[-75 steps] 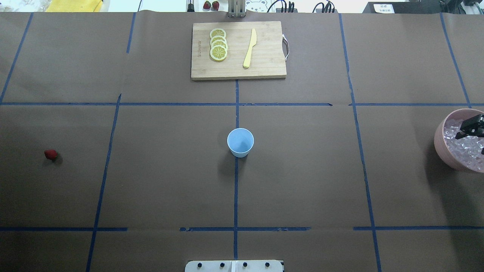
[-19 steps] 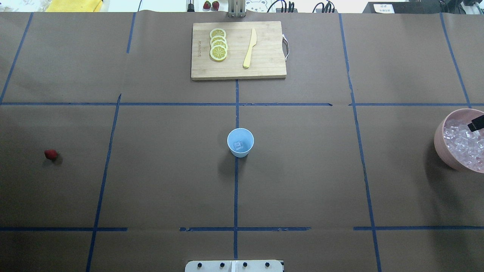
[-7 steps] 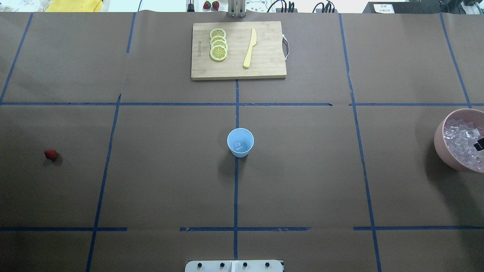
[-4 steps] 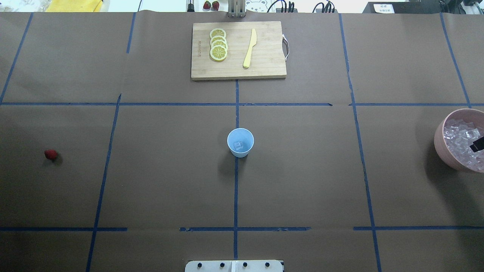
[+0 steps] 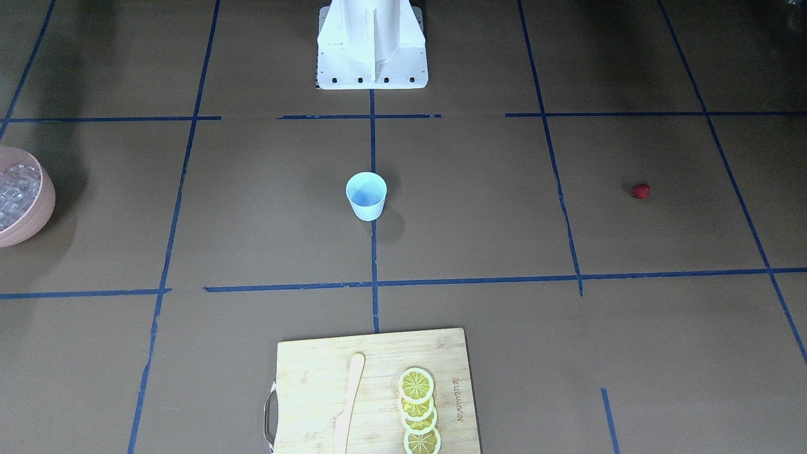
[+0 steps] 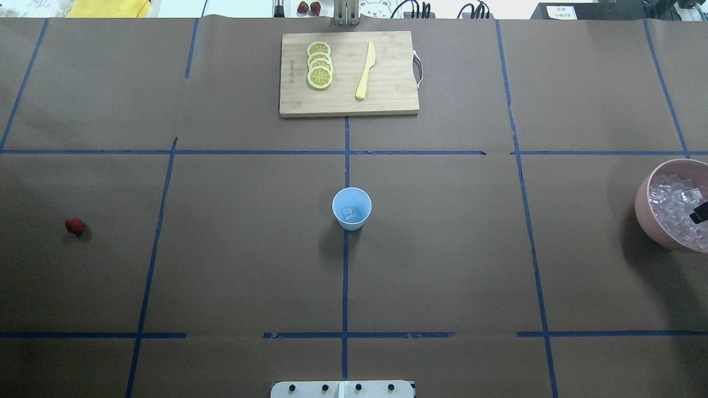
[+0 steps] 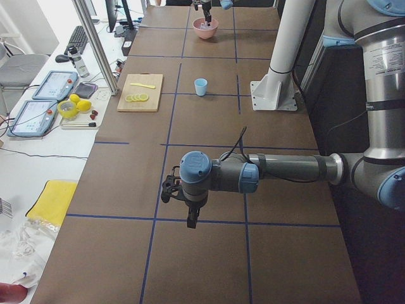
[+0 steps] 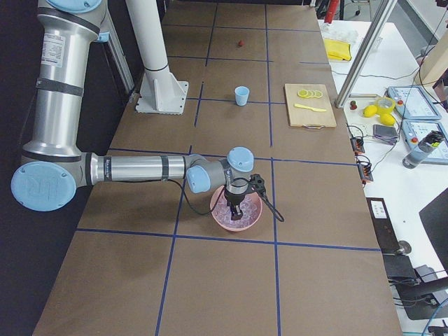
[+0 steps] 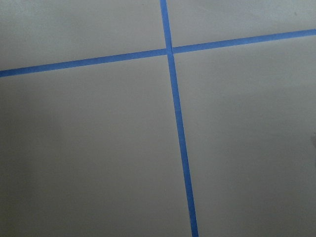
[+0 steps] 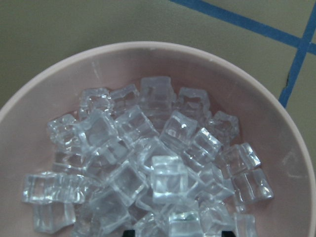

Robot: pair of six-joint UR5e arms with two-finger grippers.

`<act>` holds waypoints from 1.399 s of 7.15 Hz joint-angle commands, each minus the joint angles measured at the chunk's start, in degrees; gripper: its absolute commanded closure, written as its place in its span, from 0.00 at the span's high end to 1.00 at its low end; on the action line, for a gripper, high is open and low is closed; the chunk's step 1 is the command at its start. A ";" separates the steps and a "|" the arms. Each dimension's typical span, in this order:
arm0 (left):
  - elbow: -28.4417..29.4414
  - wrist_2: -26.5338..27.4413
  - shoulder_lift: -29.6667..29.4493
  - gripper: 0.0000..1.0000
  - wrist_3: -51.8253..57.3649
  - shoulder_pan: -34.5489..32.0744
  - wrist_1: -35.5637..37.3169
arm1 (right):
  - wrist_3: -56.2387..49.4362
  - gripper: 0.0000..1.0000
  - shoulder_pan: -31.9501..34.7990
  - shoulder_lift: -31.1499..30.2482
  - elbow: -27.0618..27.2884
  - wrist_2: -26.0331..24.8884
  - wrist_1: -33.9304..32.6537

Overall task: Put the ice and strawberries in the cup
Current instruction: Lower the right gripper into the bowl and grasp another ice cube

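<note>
Overhead exterior shows the light-blue cup point(image 6: 352, 208) mid-worktop now holding one ice cube point(image 6: 348, 213), where it stood empty some seconds back, so the ice part of the task has begun. The right gripper point(image 8: 236, 208) has returned over the pink bowl point(image 6: 641, 213) of ice cubes point(image 10: 163, 168), probably for another. Its fingers point(image 10: 129, 233) barely show at the wrist view's lower edge, set apart with nothing clamped (cubes lie between and below them, contact unclear). The strawberry point(image 6: 74, 225) sits untouched, well apart on the robot's left. The left gripper point(image 7: 190, 218) hovers over bare worktop; whether its fingers are spread or closed cannot be told.
</note>
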 commanded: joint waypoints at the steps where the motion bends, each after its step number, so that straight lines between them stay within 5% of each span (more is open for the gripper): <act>1: -0.02 0.00 0.00 1.00 -0.01 0.00 0.00 | -0.09 0.35 0.00 0.02 -0.31 -0.19 0.00; 4: -0.10 0.00 0.00 1.00 0.08 0.00 0.00 | -3.06 0.02 0.00 0.02 -0.66 -0.19 0.00; 10: -0.10 0.00 0.00 1.00 -0.01 0.00 0.09 | 3.82 0.00 2.81 -2.01 15.30 0.77 -3.50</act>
